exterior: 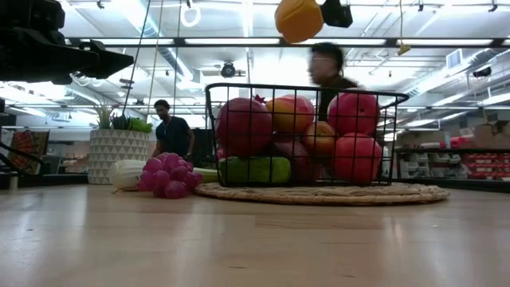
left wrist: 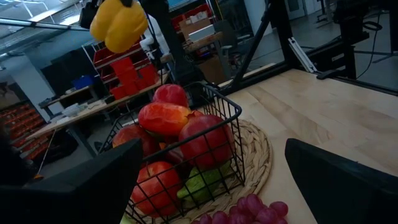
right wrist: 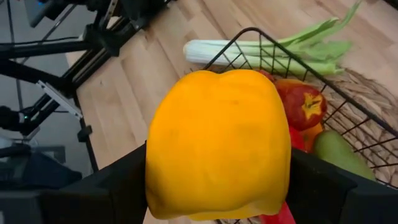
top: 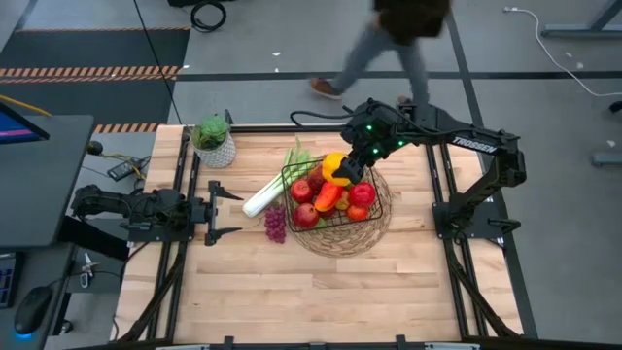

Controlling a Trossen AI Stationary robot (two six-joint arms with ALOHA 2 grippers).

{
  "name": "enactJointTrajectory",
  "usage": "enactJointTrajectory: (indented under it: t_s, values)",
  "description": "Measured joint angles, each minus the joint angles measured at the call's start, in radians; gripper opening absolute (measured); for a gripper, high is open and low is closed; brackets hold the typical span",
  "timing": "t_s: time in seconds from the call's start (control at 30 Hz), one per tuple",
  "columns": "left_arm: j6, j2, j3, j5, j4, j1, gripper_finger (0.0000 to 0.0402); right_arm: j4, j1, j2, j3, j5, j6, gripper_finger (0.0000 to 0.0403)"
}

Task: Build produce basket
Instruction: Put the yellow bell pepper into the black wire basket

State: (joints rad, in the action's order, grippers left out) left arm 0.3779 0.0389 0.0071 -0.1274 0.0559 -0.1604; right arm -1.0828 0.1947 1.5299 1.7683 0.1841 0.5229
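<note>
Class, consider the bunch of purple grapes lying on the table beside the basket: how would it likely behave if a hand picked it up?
The grapes form a loose cluster, so it would probably sag and swing. The round berries look smooth, so likely slippery and easily crushed.

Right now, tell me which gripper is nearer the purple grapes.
Left. The left gripper sits open well above the table, to the left of the grapes; the right gripper holds the yellow pepper above the basket, farther off.

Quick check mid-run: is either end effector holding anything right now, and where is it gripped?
The right end effector holds the yellow pepper by its sides, above the basket. The left end effector is open and holds nothing.
</note>
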Motion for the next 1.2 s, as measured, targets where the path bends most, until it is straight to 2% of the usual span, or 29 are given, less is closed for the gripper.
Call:
enactJointTrajectory:
  t_s: [0.17,0.27,0.5,0.67,0.93,1.1,1.2]
  values:
    - [0.000,0.000,0.000,0.000,0.000,0.000,0.0400,-0.005,0.000,0.001,0.008,-0.001,-0.002,0.0306]
    - [0.000,0.000,0.000,0.000,0.000,0.000,0.0400,-0.013,-0.001,0.010,0.055,-0.022,-0.056,0.0306]
    - [0.000,0.000,0.000,0.000,0.000,0.000,0.0400,0.000,-0.069,0.009,0.132,-0.165,-0.425,0.0307]
    - [0.000,0.000,0.000,0.000,0.000,0.000,0.0400,-0.002,-0.108,0.009,0.113,-0.194,-0.647,0.0314]
    - [0.000,0.000,0.000,0.000,0.000,0.000,0.0400,-0.029,-0.115,0.011,-0.040,-0.159,-0.622,0.0317]
    - [0.000,0.000,0.000,0.000,0.000,0.000,0.0400,-0.092,-0.095,0.011,-0.138,-0.279,-0.532,0.0317]
    - [0.000,0.000,0.000,0.000,0.000,0.000,0.0400,-0.096,-0.043,0.011,-0.170,-0.291,-0.475,0.0315]
